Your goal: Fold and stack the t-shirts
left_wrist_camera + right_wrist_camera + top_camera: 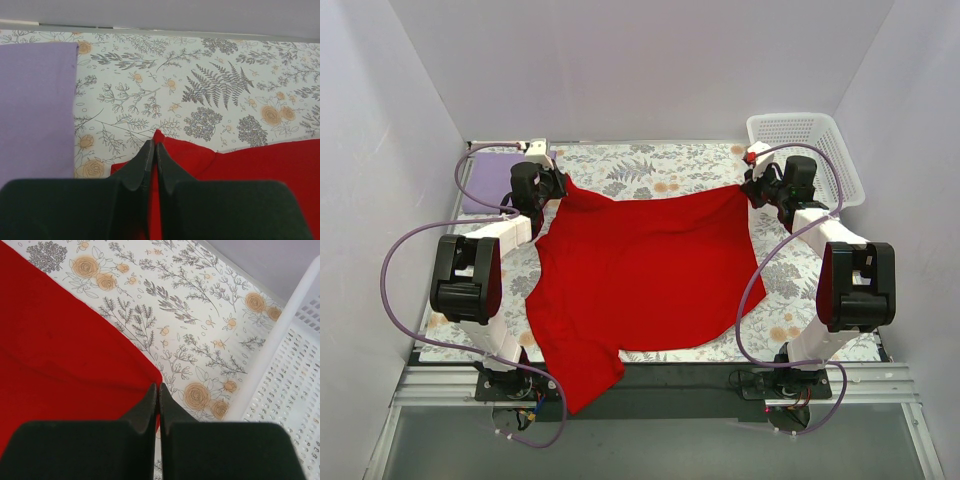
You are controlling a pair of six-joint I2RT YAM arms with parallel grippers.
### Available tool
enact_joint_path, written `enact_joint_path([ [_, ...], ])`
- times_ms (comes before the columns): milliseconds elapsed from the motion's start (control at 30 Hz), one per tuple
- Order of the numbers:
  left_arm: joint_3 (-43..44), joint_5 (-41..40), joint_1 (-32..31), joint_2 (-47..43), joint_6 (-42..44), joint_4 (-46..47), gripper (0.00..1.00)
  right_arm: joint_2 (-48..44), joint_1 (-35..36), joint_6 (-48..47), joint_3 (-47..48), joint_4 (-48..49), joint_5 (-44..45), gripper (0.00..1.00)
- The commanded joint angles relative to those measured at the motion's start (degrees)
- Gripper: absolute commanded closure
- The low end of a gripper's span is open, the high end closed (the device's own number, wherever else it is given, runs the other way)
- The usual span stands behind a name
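**Materials and shapes.** The desk [650, 165] is covered with a smooth white sheet printed with grey ferns and peach-coloured roses. A white plastic lattice basket [807, 150], rectangular with perforated walls, stands at the far right corner. A pale lavender cloth t-shirt [488, 180] lies at the far left corner as a flat rectangle with clean, straight edges.

**Task item.** A large bright red short-sleeved cloth t-shirt [640, 270] is spread open over the middle of the desk. The fabric is matt and soft, with shallow creases running across it. Its far edge runs between the two arms and dips slightly at mid-span. At the near left, part of the red t-shirt, seemingly a sleeve, hangs past the edge of the desk onto the dark frame.

**Position relative to the jaws.** The left jaws are closed on the far left corner of the red t-shirt. In the left wrist view a small red peak [159, 135] stands out past the tips, and red cloth shows in the seam between the black fingers [142, 167]. The lavender t-shirt [35, 110] lies just beside them on the left, apart from the red cloth.

The right jaws are closed on the far right corner. In the right wrist view the red edge [75, 355] runs diagonally down to the tips and ends there. The basket [292, 390] stands near on the right, with a strip of printed cover between.
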Motion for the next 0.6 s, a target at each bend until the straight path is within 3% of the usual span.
enact_joint_path([
  [0, 1.06, 1.65, 0.31, -3.19, 1.12, 0.73, 1.0, 0.49, -0.23, -0.65, 2.7, -0.41, -0.38, 0.99],
  [267, -2.01, 4.81, 0.4, -6.36, 5.6, 6.53, 1.0, 0.31, -0.23, -0.74, 3.05, -1.28, -0.99, 0.99],
  [567, -4.03, 6.84, 0.66, -7.59, 4.72, 8.21, 1.0, -1.27, -0.23, -1.62, 2.7, -2.51, -1.69, 0.99],
])
